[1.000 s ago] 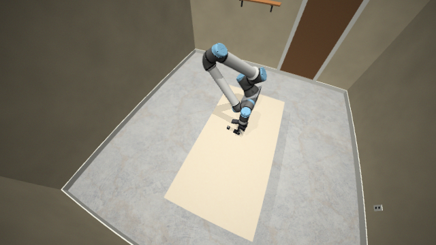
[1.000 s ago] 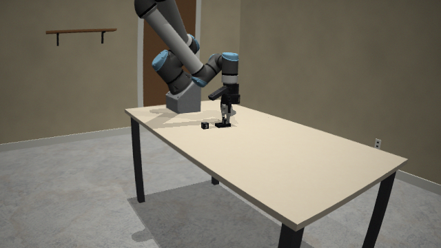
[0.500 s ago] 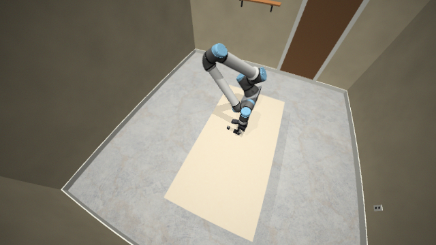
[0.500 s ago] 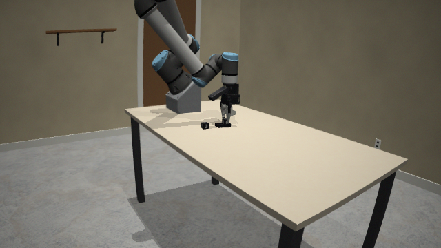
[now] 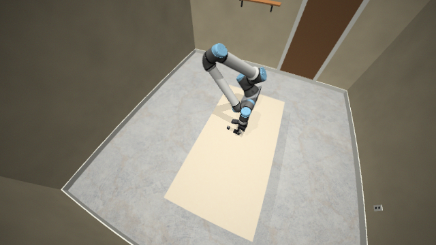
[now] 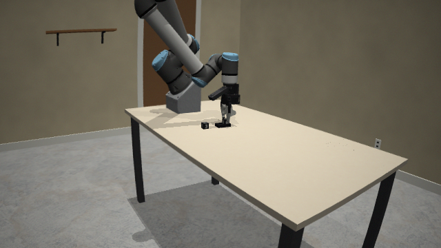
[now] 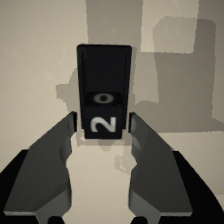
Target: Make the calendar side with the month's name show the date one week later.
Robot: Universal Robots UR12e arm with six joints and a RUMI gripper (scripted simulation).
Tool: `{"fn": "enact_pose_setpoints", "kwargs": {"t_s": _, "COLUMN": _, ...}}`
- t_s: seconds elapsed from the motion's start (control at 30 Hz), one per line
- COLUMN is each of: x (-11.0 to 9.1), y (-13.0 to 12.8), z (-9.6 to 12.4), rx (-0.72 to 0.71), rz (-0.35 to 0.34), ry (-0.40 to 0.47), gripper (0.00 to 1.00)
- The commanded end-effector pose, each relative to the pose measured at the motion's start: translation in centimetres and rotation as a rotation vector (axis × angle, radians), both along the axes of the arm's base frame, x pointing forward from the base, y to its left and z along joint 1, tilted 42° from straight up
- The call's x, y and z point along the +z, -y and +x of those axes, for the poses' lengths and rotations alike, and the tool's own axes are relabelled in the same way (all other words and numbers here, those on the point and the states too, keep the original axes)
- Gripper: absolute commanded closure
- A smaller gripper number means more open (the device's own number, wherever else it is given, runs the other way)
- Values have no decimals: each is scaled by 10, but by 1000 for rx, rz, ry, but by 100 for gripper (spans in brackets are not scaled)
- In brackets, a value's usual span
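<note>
Going left to right in the exterior view, we first see the wooden rail point(image 5: 260, 2) point(image 6: 81, 31) on the wall, well apart from the hand. The arm point(image 5: 223, 85) point(image 6: 179, 45) comes next; its upper bend is cut off by the top edge there, though the top view shows it whole.

Just beside the hand, on its left as we look, 1 loose cube point(image 5: 228, 127) point(image 6: 204, 125) sits on the table point(image 5: 218, 170) point(image 6: 275, 148). We read what looks like a 3 on its side, but it is too small for us to be sure; its other hidden faces we cannot read.

To the right of that cube, the tray point(image 5: 236, 131) point(image 6: 223, 125) point(image 7: 104, 47) lies under the gripper point(image 5: 240, 131) point(image 6: 225, 121) point(image 7: 103, 113). In the wrist view we find the left finger point(image 7: 47, 165) first, then the seated cube point(image 7: 104, 120) in the tray's near end, between the fingertips, then the right finger point(image 7: 156, 167). The fingers stand apart, partway open, with a narrow gap on each side, and are clamped on nothing. We see a 2 lying sideways on the cube's top and a 0 on the face toward the tray's far end, which is dim. The finger roots run off the lower edge. Whichever side carries the month's name is out of our sight.

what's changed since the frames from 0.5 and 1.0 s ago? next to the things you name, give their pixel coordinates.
Nothing visibly. In the top and exterior views the arm point(image 5: 225, 85) point(image 6: 182, 45) holds the same pose, with the hand point(image 5: 236, 132) point(image 6: 223, 123) point(image 7: 103, 113) down at the tray point(image 5: 236, 131) point(image 6: 218, 125) point(image 7: 104, 67). The loose cube point(image 5: 228, 127) point(image 6: 204, 125) sits in the same spot beside the tray. No sign of anything taken or let go; the wrist view has no earlier frame to compare.
</note>
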State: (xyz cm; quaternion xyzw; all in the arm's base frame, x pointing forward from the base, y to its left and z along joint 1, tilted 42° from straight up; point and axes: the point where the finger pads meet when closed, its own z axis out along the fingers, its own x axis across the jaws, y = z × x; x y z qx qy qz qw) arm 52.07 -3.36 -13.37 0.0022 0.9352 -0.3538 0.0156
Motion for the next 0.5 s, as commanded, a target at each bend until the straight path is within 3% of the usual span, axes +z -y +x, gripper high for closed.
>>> {"fn": "enact_pose_setpoints", "kwargs": {"t_s": 0.0, "x": 0, "y": 0, "z": -1, "rx": 0, "rz": -1, "ry": -1, "gripper": 71}}
{"fn": "enact_pose_setpoints", "kwargs": {"t_s": 0.17, "x": 0, "y": 0, "z": -1, "rx": 0, "rz": -1, "ry": -1, "gripper": 71}}
{"fn": "enact_pose_setpoints", "kwargs": {"t_s": 0.2, "x": 0, "y": 0, "z": -1, "rx": 0, "rz": -1, "ry": -1, "gripper": 89}}
{"fn": "enact_pose_setpoints", "kwargs": {"t_s": 0.47, "x": 0, "y": 0, "z": -1, "rx": 0, "rz": -1, "ry": -1, "gripper": 89}}
